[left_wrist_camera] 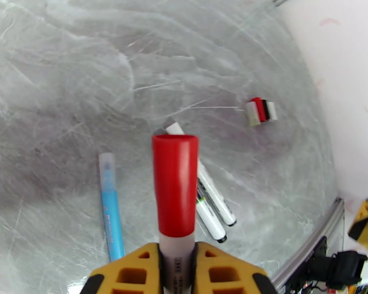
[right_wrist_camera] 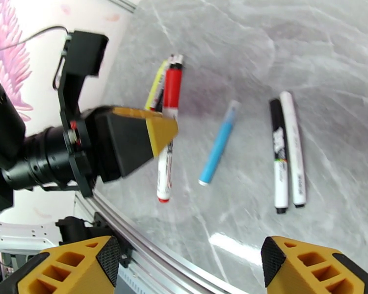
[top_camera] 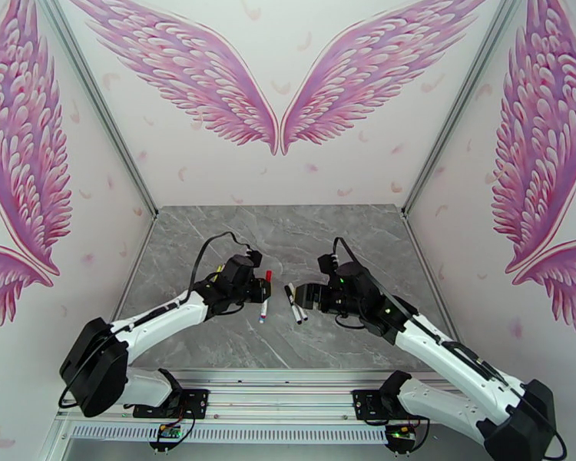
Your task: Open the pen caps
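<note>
Red cap [left_wrist_camera: 175,184] tops the pen [left_wrist_camera: 176,273] that the left gripper [left_wrist_camera: 176,251] pinches over the table [top_camera: 211,240]. The right gripper [right_wrist_camera: 191,256] stands near with fingers spread; it should close squarely on this cap, then pull straight along the barrel.

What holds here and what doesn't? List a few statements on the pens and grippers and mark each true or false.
1. The left gripper is shut on a pen with a red cap. True.
2. That red cap is off the pen. False: it sits on the pen's end.
3. The right gripper is open and holds nothing. True.
4. The blue pen is in the right gripper. False: it lies flat on the table, apart from both grippers.
5. Two black-tipped pens lie side by side on the table. True.
</note>
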Controlling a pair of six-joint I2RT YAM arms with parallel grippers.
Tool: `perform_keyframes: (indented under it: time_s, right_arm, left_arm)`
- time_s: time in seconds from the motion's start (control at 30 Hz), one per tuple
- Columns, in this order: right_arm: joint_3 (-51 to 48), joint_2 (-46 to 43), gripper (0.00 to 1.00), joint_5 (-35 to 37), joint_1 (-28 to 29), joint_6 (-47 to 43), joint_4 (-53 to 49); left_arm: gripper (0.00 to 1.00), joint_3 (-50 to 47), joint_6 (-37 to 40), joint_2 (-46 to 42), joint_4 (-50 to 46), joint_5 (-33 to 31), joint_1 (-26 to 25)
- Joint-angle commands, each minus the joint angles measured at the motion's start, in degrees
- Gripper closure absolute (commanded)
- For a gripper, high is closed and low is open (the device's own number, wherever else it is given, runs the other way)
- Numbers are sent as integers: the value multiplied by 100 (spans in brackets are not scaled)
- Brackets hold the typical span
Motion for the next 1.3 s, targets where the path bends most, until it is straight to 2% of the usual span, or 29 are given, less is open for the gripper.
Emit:
perform_keyframes:
  time_s: [0.0, 0.23, 0.47, 0.87, 1.13, 1.27]
  right_arm:
    - [365, 395, 24, -355, 10, 224, 391]
    - [879, 1133, 33, -438, 48, 340, 654]
    - [1015, 1342, 40, -348, 167, 374, 667]
    - [929, 1387, 53, -339, 203, 419, 808]
    - [843, 1363, 64, -375, 208, 472, 892]
    - [767, 1325, 63, -341, 215, 454, 834]
  left_arm:
    - [87, -261, 692, -481, 746, 960, 51]
    - [89, -547, 1068, -823, 1105, 1898, 119]
    - [90, -528, 1095, -775, 1248, 2300, 95]
    - [91, -408, 1077, -561, 1345, 2373, -102]
    - [92, -353, 978, -431, 1428, 2154, -206]
    - [92, -351, 902, -416, 1528, 2136, -197]
